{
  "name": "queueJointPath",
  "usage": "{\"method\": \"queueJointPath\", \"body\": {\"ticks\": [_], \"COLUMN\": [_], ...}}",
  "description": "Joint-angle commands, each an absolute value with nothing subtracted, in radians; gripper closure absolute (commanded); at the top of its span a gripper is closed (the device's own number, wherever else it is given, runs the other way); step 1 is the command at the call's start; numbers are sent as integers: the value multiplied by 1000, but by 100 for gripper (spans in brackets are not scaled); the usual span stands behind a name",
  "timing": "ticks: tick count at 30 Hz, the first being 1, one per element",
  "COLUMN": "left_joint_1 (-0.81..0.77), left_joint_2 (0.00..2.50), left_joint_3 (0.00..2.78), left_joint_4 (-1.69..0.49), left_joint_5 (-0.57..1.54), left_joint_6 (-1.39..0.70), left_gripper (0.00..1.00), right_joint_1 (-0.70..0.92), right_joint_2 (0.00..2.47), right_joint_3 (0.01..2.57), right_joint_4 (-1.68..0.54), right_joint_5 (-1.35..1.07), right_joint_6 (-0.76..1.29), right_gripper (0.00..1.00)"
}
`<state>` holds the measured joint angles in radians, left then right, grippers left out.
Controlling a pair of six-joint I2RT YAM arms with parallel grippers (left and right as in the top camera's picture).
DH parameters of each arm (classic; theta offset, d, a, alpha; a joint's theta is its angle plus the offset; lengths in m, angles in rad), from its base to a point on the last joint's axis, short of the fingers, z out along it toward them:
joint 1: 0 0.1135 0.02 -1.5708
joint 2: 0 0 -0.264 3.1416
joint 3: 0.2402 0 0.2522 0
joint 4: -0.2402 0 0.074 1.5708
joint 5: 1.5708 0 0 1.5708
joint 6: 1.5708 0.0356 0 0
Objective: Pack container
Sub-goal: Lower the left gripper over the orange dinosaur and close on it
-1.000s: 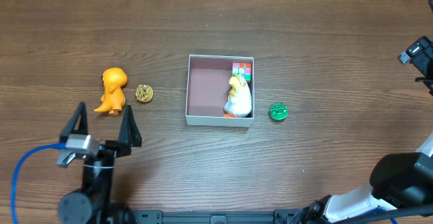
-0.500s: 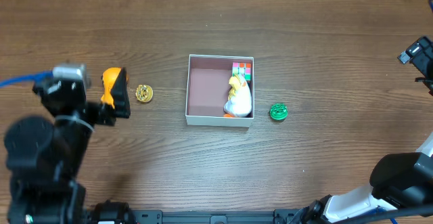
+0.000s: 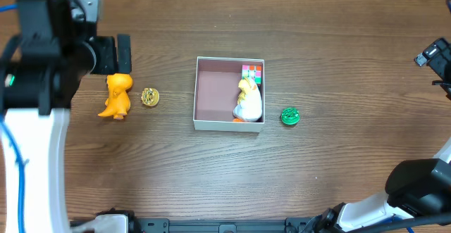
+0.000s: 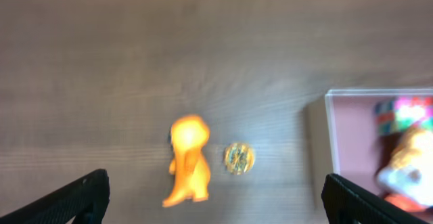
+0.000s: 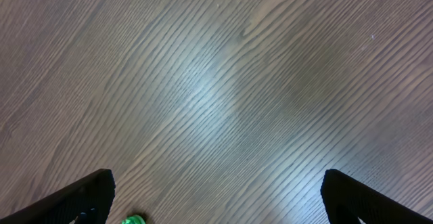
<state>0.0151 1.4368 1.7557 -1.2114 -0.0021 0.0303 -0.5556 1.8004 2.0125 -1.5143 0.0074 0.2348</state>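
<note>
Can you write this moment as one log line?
left gripper open near orange dinosaur | right gripper open, empty | container holds duck, cube

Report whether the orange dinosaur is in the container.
Out. The orange dinosaur lies on the table, left of the container, apart from its wall.

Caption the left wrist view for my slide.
Open left gripper above an orange dinosaur and gold disc, beside the container.

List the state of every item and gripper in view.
container: open, partly filled.
duck toy: inside the container.
colourful cube: inside the container.
orange dinosaur: outside, on the table.
gold disc: outside, beside the dinosaur.
green disc: outside, near the container's wall.
left gripper: open, empty.
right gripper: open, empty.
</note>
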Motion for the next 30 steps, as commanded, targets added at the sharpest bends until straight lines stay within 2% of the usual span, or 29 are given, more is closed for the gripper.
{"method": "queueJointPath", "body": {"ticks": [1, 5, 13, 30], "left_joint_1": [23, 42, 83, 100], "left_joint_2": [1552, 1651, 1805, 2080], "left_joint_3": [1774, 1774, 1774, 1774], "left_joint_4": [-1259, -1298, -1293, -1371], "left_joint_5": [-104, -197, -229, -150], "left_joint_6": [-26, -135, -128, -126], "left_gripper": [0, 0, 0, 0], "right_joint_1": [-557, -557, -557, -557], "right_joint_2": [1796, 1796, 1796, 1796], "right_joint_3": [2013, 2013, 2013, 2013], "right_joint_4": [-1511, -1511, -1511, -1511], "right_joint_5": [13, 13, 13, 13], "right_joint_6": [239, 239, 239, 239], "right_gripper": [0, 0, 0, 0]}}
